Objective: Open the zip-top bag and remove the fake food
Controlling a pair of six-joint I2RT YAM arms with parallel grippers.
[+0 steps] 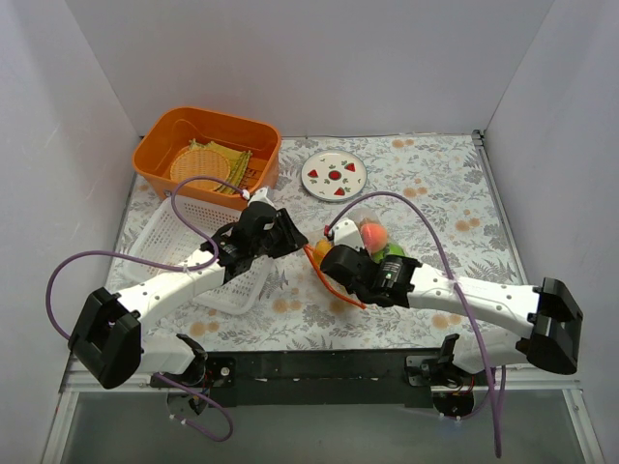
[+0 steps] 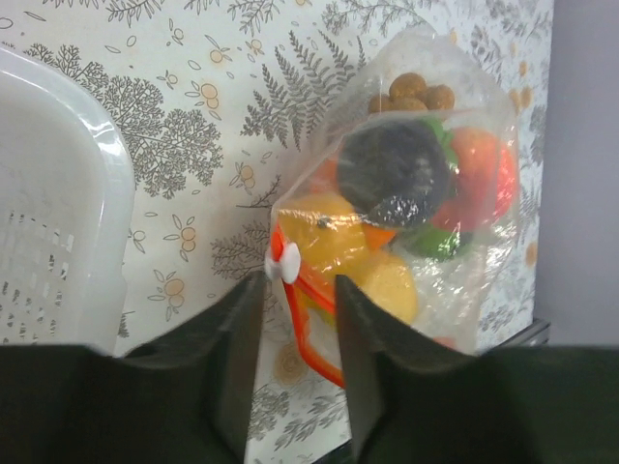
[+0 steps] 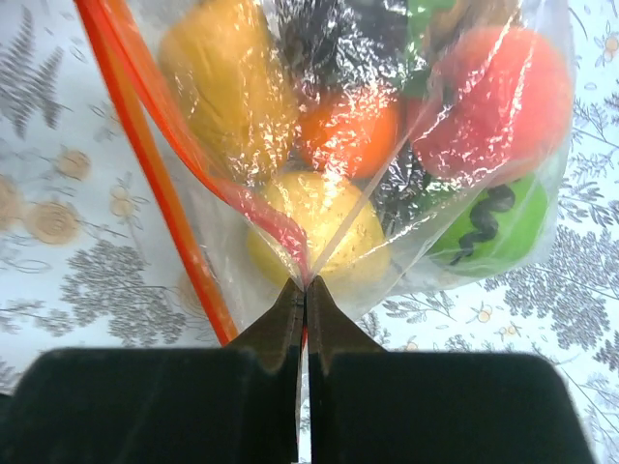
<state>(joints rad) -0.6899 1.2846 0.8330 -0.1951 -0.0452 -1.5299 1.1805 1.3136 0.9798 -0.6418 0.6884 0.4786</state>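
The right gripper (image 3: 306,286) has its fingers pressed shut on a fold of the bag (image 3: 411,275), which sits just beyond their tips with the toy food (image 3: 493,97) inside. The left gripper (image 2: 295,290) has its fingers narrowly apart, with the bag's red zip strip (image 2: 308,343) and white slider (image 2: 282,263) between them.

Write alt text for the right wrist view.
The right tool is shut on a fold of the clear zip-top bag, seen close up. The bag is packed with fake food: yellow, orange, red and green pieces. Its red-orange zip strip runs down the left, with the leaf-patterned table behind.
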